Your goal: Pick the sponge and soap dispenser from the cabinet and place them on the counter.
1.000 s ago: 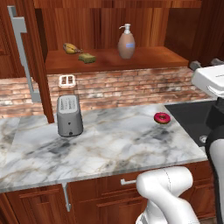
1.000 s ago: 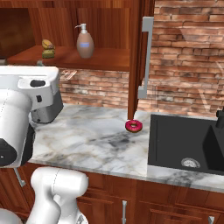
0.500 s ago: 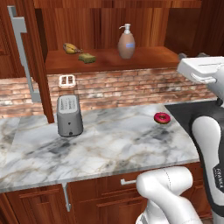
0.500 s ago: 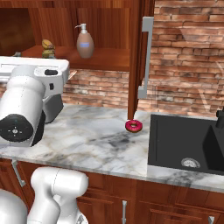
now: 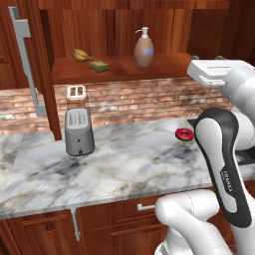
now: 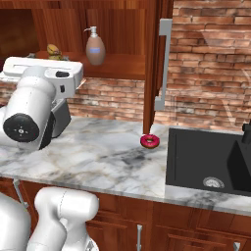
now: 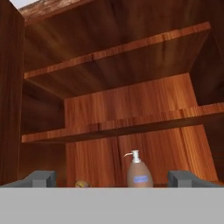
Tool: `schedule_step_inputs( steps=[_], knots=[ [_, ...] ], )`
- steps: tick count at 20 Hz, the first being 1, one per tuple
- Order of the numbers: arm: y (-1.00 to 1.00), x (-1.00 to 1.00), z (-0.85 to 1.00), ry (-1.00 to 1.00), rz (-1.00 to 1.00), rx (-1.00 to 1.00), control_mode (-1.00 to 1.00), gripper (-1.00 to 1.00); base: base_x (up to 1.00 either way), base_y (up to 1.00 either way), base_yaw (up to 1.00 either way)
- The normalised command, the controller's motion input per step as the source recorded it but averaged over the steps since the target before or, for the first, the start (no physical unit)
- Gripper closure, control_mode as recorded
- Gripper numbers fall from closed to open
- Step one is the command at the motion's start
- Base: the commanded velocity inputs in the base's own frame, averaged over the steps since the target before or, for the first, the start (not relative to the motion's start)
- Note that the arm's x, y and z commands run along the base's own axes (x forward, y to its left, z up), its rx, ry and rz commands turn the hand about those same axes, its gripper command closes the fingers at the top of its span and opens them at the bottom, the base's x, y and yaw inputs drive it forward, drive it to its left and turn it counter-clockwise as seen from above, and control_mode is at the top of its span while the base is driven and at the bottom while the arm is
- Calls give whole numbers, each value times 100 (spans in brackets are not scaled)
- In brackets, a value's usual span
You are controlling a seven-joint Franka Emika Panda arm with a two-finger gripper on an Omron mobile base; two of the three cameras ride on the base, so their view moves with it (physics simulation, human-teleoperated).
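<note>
1. The gripper (image 7: 111, 178) is standing with its fingers spread as wide as they go and is holding nothing; in the hand view its two dark tips are flanking the soap dispenser (image 7: 139, 171), with the bottle well beyond them, which suggests the hand is lining up on it.
2. The soap dispenser (image 5: 143, 48) is standing upright on the bottom board of the open cabinet (image 5: 124, 67), toward the middle and back from the front edge, pump nozzle up.
3. The sponge (image 5: 99, 65) is lying flat nearer that board's left end, just beside a banana (image 5: 81, 55) that is lying behind and to its left.
4. The counter (image 5: 124, 164) below is carrying a toaster (image 5: 78, 130) near its back left and a red doughnut (image 5: 185, 134) near its back right edge, so its middle is offering room for setting things down.
5. Judging by this, neither item is picked yet, and the reach into the cabinet is the step in hand.
</note>
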Motion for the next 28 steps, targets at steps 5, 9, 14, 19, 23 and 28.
schedule_step_inputs(
  steps=[5,9,14,19,23,28],
  knots=[
    [8,23,-1,1,-2,0,-100,-100,0,0,0],
    [0,22,-2,8,0,0,-100,-100,0,0,0],
    [0,35,-6,7,0,0,-100,-100,0,0,0],
    [0,39,-3,3,0,0,-100,-100,0,0,0],
    [1,31,0,0,0,-1,-100,-100,0,0,0],
    [2,31,0,-2,0,0,-100,-100,0,0,0]
  ],
)
